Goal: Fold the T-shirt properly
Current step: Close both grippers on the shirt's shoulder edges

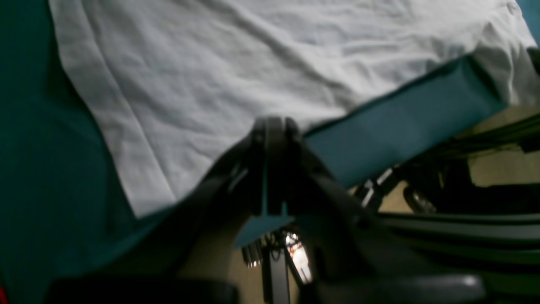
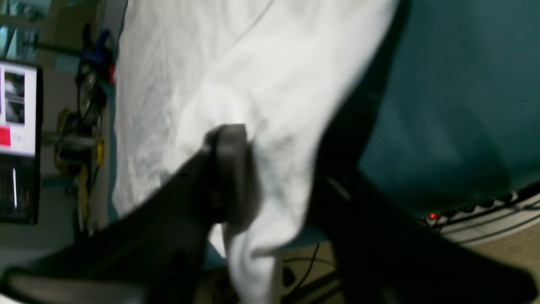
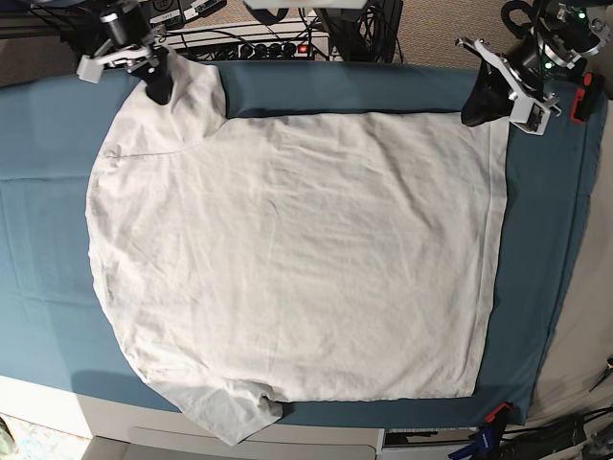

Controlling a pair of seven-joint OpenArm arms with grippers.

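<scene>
The white T-shirt point(image 3: 297, 249) lies spread flat on the teal cloth point(image 3: 38, 240), with its hem toward the right of the base view. My left gripper point(image 3: 476, 110) is at the far hem corner. In the left wrist view its jaws point(image 1: 274, 124) are shut on nothing, with the T-shirt's point(image 1: 211, 63) edge beyond them. My right gripper point(image 3: 158, 88) stands over the far sleeve at the top left. In the blurred right wrist view the bunched sleeve of the T-shirt point(image 2: 253, 63) fills the gap of the right gripper point(image 2: 282, 169), whose fingers point(image 2: 228, 169) still stand apart around it.
The teal cloth point(image 1: 400, 126) drops over the table's far edge right under both grippers. A power strip with a red light point(image 3: 305, 48) and cables lie behind that edge. A monitor point(image 2: 17, 139) stands off the table. A red clamp point(image 3: 493, 414) grips the near right corner.
</scene>
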